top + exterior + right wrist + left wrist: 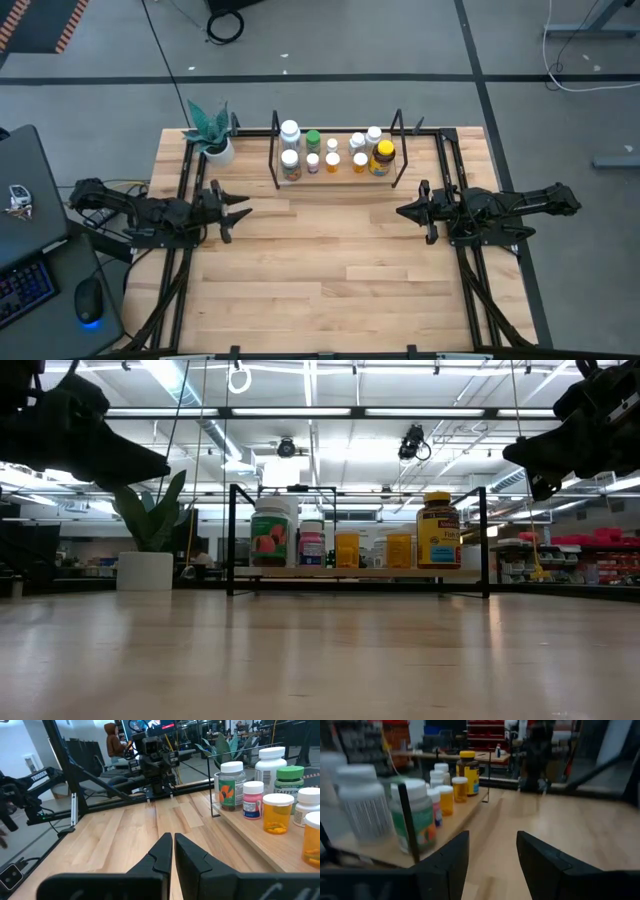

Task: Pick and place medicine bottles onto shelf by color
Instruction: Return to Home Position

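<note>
High view: desk (330,270) of pale boards, bare across the middle and out to the near edge, so there is ample room for any retreat. Left arm (150,212) is held raised by the left edge, jaws spread and holding nothing. Right arm (500,210) lies opposite by the right edge, jaws pressed together on nothing. Shelf (274,150) stands midway along the far edge with all the medicine bottles (333,152) crowded on its base, white caps at the left end, amber bottle (383,157) at the right. Potted plant (212,135) sits at the far left corner, near the shelf. Job looks done bar parking the arms. Risk, as I judge it: an arm swinging toward the far edge clips an end loop, jolts the rack, and the tight-packed bottles topple; the left arm's spread jaws could also snag the plant's leaves. Room is tight only along the far edge.
</note>
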